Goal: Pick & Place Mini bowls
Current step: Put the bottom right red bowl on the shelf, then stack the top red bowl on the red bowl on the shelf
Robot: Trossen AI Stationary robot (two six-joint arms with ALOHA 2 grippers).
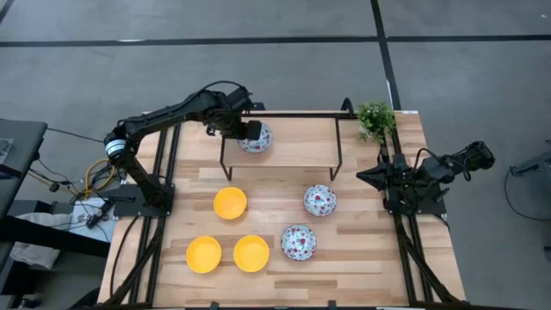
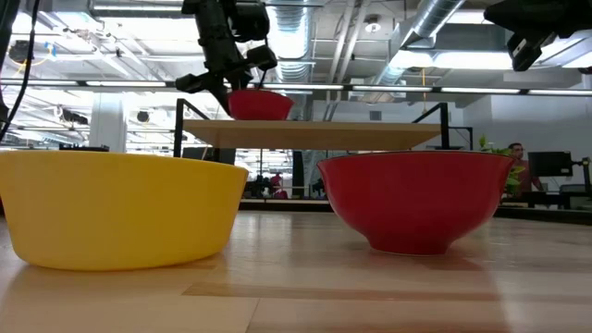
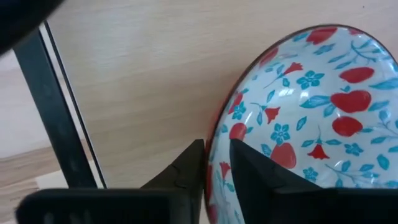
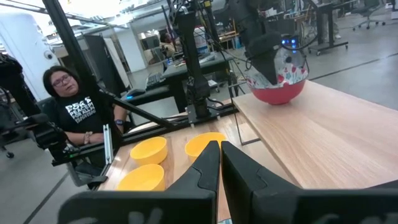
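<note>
A white floral bowl with a red outside (image 1: 257, 139) (image 2: 259, 104) (image 4: 281, 79) sits on the raised wooden shelf (image 1: 301, 142). My left gripper (image 1: 249, 131) (image 3: 216, 158) is opening at its rim. Two more floral bowls (image 1: 319, 201) (image 1: 298, 242) and three yellow bowls (image 1: 230, 203) (image 1: 203, 255) (image 1: 250, 253) rest on their bases on the table. My right gripper (image 4: 220, 152) is shut and waits at the table's right edge (image 1: 379, 176), holding nothing. My left gripper is letting go of the floral bowl's rim (image 3: 219, 134) on the side toward the table's left, one finger inside the bowl (image 3: 261, 171) and one outside (image 3: 189, 165). It comes from above, slanting down. The bowl's base meets the shelf top (image 4: 277, 101), and the bowl looks slightly tilted.
The shelf stands on thin black metal legs (image 1: 337, 155) over the far half of the table. A small green potted plant (image 1: 376, 119) sits at the far right corner. A person (image 4: 74, 112) sits beyond the table's left side. Bare wood lies near the right edge (image 1: 379, 250).
</note>
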